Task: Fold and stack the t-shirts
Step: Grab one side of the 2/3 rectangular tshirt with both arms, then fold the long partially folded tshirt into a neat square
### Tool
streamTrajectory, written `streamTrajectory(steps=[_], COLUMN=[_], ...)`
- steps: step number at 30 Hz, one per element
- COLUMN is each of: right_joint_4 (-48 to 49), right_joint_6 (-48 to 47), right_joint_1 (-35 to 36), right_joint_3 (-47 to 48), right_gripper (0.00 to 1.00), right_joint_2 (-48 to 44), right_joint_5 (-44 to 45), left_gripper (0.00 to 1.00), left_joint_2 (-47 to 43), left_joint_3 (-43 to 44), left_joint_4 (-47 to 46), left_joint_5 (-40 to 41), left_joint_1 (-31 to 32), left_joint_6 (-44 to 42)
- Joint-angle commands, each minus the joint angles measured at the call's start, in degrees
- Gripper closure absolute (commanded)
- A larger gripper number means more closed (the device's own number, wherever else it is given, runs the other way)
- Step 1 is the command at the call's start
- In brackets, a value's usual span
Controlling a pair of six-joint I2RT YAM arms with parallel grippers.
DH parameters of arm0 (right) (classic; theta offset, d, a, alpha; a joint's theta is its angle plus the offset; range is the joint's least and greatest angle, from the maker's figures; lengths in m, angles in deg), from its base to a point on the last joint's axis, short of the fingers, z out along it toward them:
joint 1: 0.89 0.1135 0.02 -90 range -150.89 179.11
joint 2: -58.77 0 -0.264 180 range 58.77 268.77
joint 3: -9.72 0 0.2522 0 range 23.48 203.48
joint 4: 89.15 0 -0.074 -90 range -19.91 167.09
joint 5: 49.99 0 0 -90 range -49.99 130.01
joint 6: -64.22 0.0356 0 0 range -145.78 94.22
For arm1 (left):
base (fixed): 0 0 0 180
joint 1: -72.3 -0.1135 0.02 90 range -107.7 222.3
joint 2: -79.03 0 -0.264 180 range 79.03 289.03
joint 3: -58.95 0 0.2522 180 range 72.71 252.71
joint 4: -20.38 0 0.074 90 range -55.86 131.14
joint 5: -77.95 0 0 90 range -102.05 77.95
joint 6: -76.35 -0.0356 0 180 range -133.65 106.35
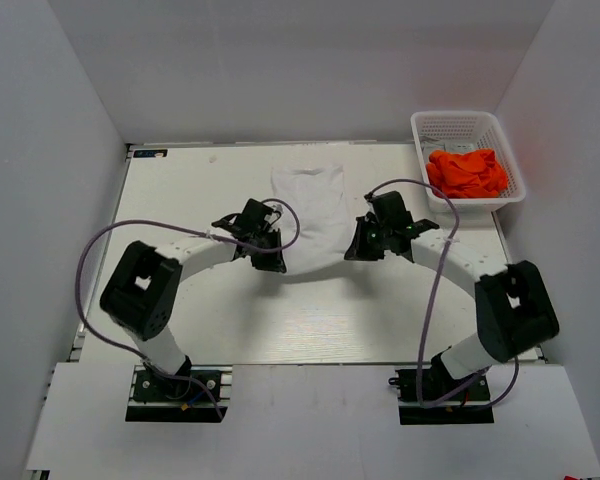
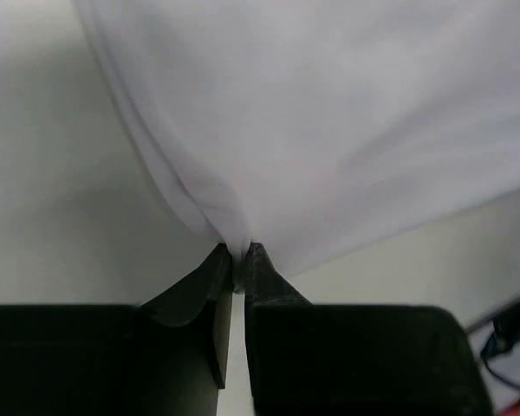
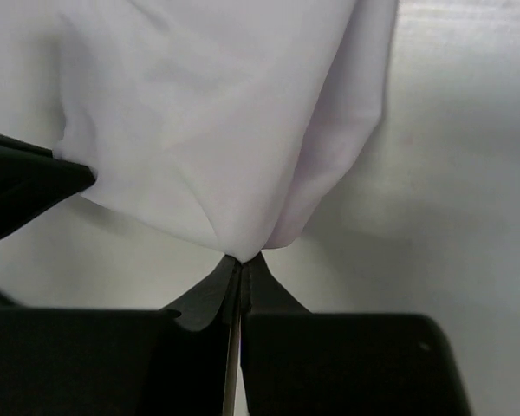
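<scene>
The white t-shirt (image 1: 315, 215) lies on the table's middle, stretched between both grippers. My left gripper (image 1: 271, 262) is shut on its near left corner; in the left wrist view the white cloth (image 2: 329, 130) runs into the closed fingertips of that gripper (image 2: 238, 257). My right gripper (image 1: 357, 252) is shut on its near right corner; in the right wrist view the cloth (image 3: 217, 121) hangs from that gripper's closed tips (image 3: 243, 260). The near edge looks lifted off the table. The orange t-shirts (image 1: 467, 172) lie bunched in the basket.
A white lattice basket (image 1: 458, 125) stands at the table's far right corner. White walls close in the table (image 1: 310, 320) on three sides. The left arm's dark finger (image 3: 26, 186) shows at the left of the right wrist view.
</scene>
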Motion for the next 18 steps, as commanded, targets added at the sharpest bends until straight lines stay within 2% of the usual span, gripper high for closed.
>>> streamTrajectory(steps=[1, 5, 10, 15, 18], right_joint_4=[-12.4, -14.7, -14.0, -12.8, -12.5], right_joint_6=[-4.7, -4.5, -2.8, -3.2, -3.5], right_joint_1=[1.0, 2.0, 2.2, 1.8, 1.7], right_joint_3=[-0.9, -1.5, -3.0, -4.1, -2.1], right_gripper=[1.00, 1.00, 1.00, 1.00, 1.00], right_joint_2=[-7.1, -18.9, -27.6, -29.6, -27.3], right_joint_5=[-1.9, -1.7, -2.3, -2.3, -1.0], left_gripper=[1.00, 1.00, 1.00, 1.00, 1.00], left_joint_2=[-10.9, -18.3, -22.5, -21.6, -19.8], left_joint_3=[-1.9, -2.5, 3.1, 6.6, 8.7], left_joint_4=[6.1, 13.7, 21.4, 23.0, 23.0], left_joint_5=[-5.2, -3.7, -5.3, -5.3, -1.5], left_joint_1=[3.6, 6.1, 8.1, 8.7, 8.7], left_joint_6=[-0.1, 1.2, 3.5, 4.1, 4.1])
